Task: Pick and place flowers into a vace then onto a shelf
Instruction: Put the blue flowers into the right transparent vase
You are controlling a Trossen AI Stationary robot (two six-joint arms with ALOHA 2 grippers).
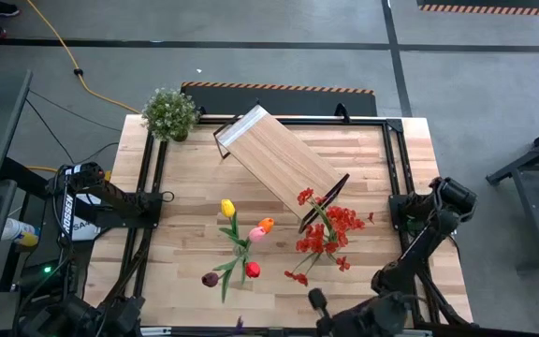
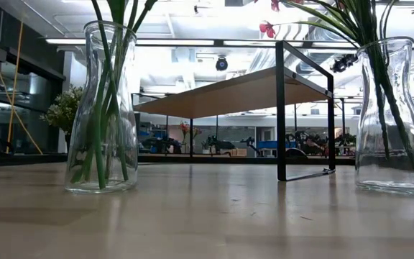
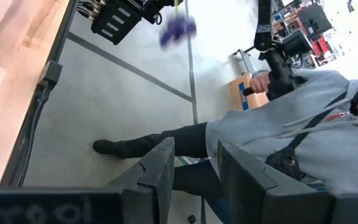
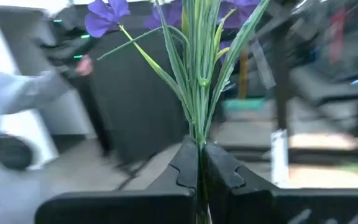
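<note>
The shelf (image 1: pixel 279 166) stands slantwise mid-table, the potted plant (image 1: pixel 169 113) at the far left corner behind it. Two vases sit nearer the front: the tulips (image 1: pixel 237 245) in the left vase (image 2: pixel 105 108), the sprays (image 1: pixel 327 229) in the right vase (image 2: pixel 393 115), just beside the shelf's near end

Arms: dark, jointed; left arm (image 1: pixel 96 201) carries white lettering.
Fingers (image 4: pixel 188 165): black, angular, blocky.

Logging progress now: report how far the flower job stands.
Done: tulips stand in one vase, red sprays in another. In hand: the right gripper is shut on the purple spray. Left: vasing it, then moving vases onto the shelf.
</note>
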